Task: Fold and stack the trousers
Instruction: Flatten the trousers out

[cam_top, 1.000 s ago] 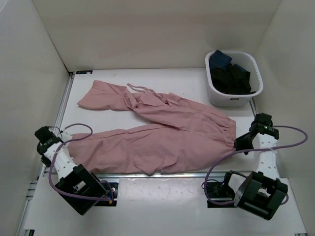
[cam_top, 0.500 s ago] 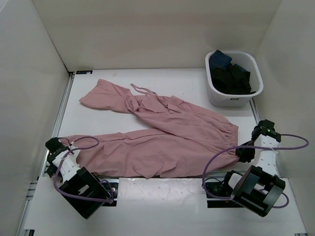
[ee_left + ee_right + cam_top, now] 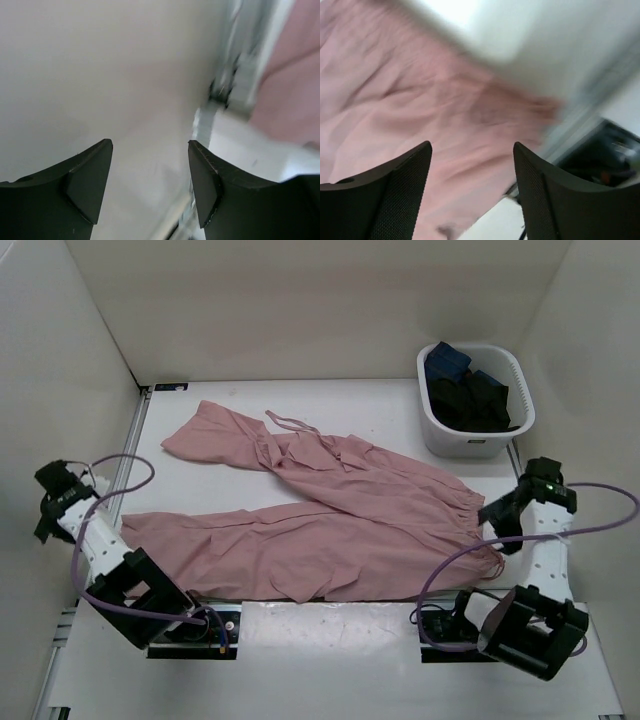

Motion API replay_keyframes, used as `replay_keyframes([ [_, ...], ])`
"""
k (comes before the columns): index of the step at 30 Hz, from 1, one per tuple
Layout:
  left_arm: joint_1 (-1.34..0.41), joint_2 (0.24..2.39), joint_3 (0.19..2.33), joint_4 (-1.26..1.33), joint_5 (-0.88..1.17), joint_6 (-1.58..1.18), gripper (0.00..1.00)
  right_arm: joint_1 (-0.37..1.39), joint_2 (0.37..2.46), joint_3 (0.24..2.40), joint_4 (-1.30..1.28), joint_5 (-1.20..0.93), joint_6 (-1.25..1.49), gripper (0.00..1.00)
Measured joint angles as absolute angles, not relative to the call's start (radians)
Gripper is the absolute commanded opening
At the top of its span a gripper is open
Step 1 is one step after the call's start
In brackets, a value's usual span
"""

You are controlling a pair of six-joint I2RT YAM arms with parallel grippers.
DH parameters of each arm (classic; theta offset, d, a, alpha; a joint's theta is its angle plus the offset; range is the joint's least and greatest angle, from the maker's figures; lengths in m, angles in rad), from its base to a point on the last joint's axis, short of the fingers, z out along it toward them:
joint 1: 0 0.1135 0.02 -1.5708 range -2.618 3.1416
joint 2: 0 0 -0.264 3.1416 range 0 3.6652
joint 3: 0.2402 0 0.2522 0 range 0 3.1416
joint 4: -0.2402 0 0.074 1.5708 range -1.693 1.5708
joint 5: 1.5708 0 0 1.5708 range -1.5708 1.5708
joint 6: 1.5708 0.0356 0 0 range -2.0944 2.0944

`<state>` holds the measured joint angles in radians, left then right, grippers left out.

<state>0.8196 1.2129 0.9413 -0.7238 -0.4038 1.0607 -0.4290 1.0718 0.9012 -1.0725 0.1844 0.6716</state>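
The trousers (image 3: pixel 320 510) lie spread flat across the middle of the white worktop (image 3: pixel 380 410). One long stretch of the pink cloth reaches towards 10 o'clock. A second one runs along the near edge towards 8 o'clock. The two meet in a gathered, puckered end at about 4 o'clock. A thin pink cord loops out of the upper stretch at about 11 o'clock.

The left gripper (image 3: pixel 45 502) hangs out at 9 o'clock, past the worktop's side rail and apart from the cloth. Seen from the left wrist, its jaws stand wide apart with nothing between them, only the pale wall behind and a strip of pink at 3 o'clock.

The right gripper (image 3: pixel 497 512) sits at 4 o'clock, just beside the gathered end. The right wrist view is blurred, but its jaws are plainly spread, holding nothing, with pink fabric below them. I cannot tell whether the fingertips touch the cloth.

A white basket (image 3: pixel 465 445) stands at 2 o'clock, just behind the trousers, with dark black and blue clothes (image 3: pixel 470 390) in it.
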Motion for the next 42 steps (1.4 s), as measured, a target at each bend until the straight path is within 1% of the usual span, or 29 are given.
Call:
replay_keyframes([
  [3,0.707,1.277,1.005,-0.749,-0.326,0.966,0.7,-0.284,1.123,0.9,-0.979,0.072,0.67,0.49],
  [4,0.673,1.305,1.005,-0.756,-0.305,0.932,0.68,-0.244,1.148,0.9,-0.959,0.057,0.672,0.4],
  [5,0.641,1.337,1.003,-0.767,-0.288,0.9,0.66,-0.208,1.179,0.899,-0.939,0.041,0.676,0.24],
  [6,0.613,1.378,0.998,-0.777,-0.272,0.87,0.66,-0.184,1.212,0.898,-0.925,0.03,0.678,0.18],
  [8,0.581,1.459,0.976,-0.775,-0.255,0.819,0.65,-0.178,1.264,0.873,-0.887,0.022,0.697,0.11],
  [10,0.574,1.533,0.951,-0.761,-0.249,0.775,0.63,-0.216,1.286,0.805,-0.835,0.002,0.713,0.08],
  [13,0.574,1.615,0.953,-0.747,-0.244,0.716,0.58,-0.336,1.313,0.689,-0.791,-0.049,0.739,0.06],
  [15,0.574,1.66,0.99,-0.751,-0.235,0.678,0.58,-0.402,1.342,0.65,-0.791,-0.06,0.741,0.11],
  [16,0.574,1.671,1.019,-0.757,-0.227,0.664,0.6,-0.411,1.349,0.653,-0.797,-0.064,0.736,0.15],
  [17,0.571,1.674,1.052,-0.764,-0.213,0.652,0.62,-0.413,1.349,0.669,-0.805,-0.064,0.722,0.24],
  [18,0.566,1.673,1.097,-0.778,-0.192,0.643,0.67,-0.413,1.349,0.696,-0.814,-0.064,0.711,0.31],
  [19,0.558,1.673,1.153,-0.805,-0.17,0.635,0.73,-0.412,1.349,0.73,-0.828,-0.061,0.698,0.41],
  [20,0.538,1.673,1.222,-0.822,-0.144,0.628,0.81,-0.411,1.349,0.78,-0.843,-0.058,0.687,0.52],
  [21,0.511,1.674,1.302,-0.842,-0.123,0.62,0.83,-0.412,1.349,0.84,-0.866,-0.048,0.672,0.67],
  [22,0.472,1.677,1.383,-0.85,-0.105,0.614,0.83,-0.411,1.348,0.894,-0.873,-0.04,0.671,0.73],
  [24,0.375,1.702,1.545,-0.858,-0.077,0.594,0.84,-0.41,1.343,1.002,-0.884,-0.023,0.658,0.81],
  [26,0.282,1.775,1.707,-0.859,-0.054,0.563,0.83,-0.41,1.344,1.074,-0.888,-0.02,0.656,0.82],
  [27,0.235,1.84,1.806,-0.863,-0.041,0.539,0.83,-0.41,1.351,1.101,-0.888,-0.022,0.655,0.85],
  [29,0.17,1.99,1.978,-0.864,-0.022,0.496,0.83,-0.41,1.391,1.144,-0.885,-0.032,0.655,0.86],
  [31,0.129,2.16,2.138,-0.862,-0.002,0.446,0.84,-0.407,1.476,1.196,-0.868,-0.061,0.651,0.86],
  [33,0.108,2.325,2.269,-0.848,0.018,0.403,0.88,-0.402,1.591,1.256,-0.856,-0.081,0.643,0.88],
  [35,0.098,2.424,2.292,-0.814,0.03,0.372,0.94,-0.39,1.702,1.303,-0.825,-0.082,0.635,0.88],
  [36,0.096,2.457,2.288,-0.799,0.035,0.357,0.99,-0.385,1.741,1.311,-0.805,-0.081,0.63,0.88],
  [42,0.087,2.55,2.31,-0.701,0.065,0.295,1.0,-0.373,1.847,1.322,-0.782,-0.081,0.62,0.89],
])
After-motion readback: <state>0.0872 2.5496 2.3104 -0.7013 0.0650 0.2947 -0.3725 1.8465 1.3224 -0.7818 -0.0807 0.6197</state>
